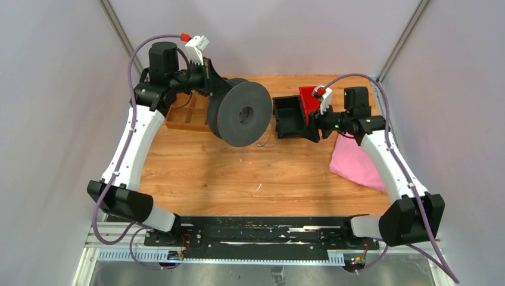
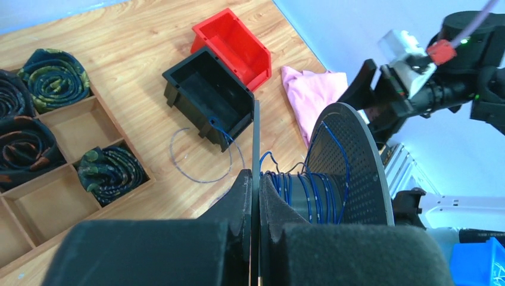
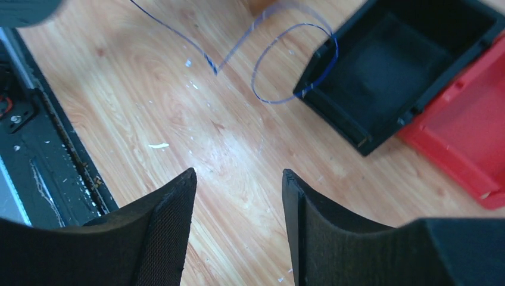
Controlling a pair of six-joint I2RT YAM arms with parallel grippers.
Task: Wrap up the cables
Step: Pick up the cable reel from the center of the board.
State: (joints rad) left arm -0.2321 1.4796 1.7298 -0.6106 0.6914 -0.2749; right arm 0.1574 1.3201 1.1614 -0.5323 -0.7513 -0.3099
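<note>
The big grey spool (image 1: 229, 119) is held on edge above the table by my left gripper (image 1: 213, 89). In the left wrist view the gripper (image 2: 256, 185) is shut on the spool's thin near flange (image 2: 256, 137). Several turns of dark blue cable (image 2: 312, 190) lie round the core. The loose cable (image 2: 196, 173) loops on the table and runs over the black bin's rim (image 2: 178, 89). My right gripper (image 1: 311, 132) is open and empty beside the black bin (image 1: 290, 116). In its wrist view the gripper (image 3: 238, 176) hovers over bare wood, near the cable loop (image 3: 265, 98).
A wooden compartment tray (image 1: 178, 122) with dark coiled bundles (image 2: 56, 77) sits behind the spool at the left. A red bin (image 1: 308, 96) stands to the right of the black bin (image 3: 387, 65). A pink cloth (image 1: 357, 164) lies at the right. The black base rail (image 3: 36, 143) runs along the near edge.
</note>
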